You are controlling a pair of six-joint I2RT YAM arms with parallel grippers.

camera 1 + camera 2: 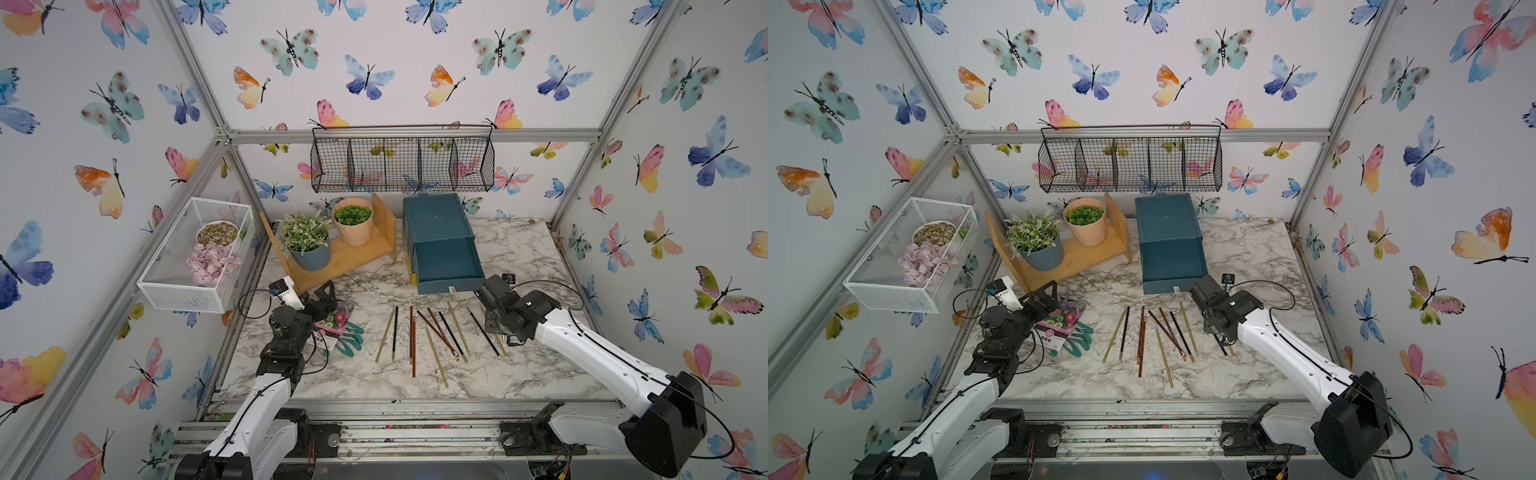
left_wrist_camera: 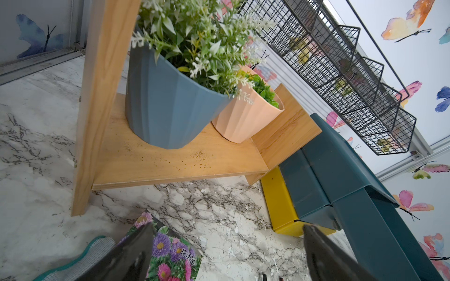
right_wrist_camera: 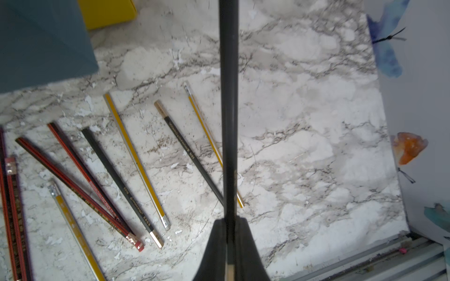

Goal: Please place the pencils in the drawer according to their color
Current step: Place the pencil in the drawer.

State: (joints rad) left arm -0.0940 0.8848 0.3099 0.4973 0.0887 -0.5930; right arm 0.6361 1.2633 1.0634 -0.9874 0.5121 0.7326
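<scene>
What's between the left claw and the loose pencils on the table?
In a top view, a flower seed packet and teal gloves lie between the left claw and the pencils.

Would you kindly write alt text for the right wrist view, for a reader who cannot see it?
The right gripper is shut on a black pencil that points up toward the camera over a marble table. Other pencils, black, red-striped and yellow, lie loose on the table to one side, near a corner of the teal chest.
</scene>
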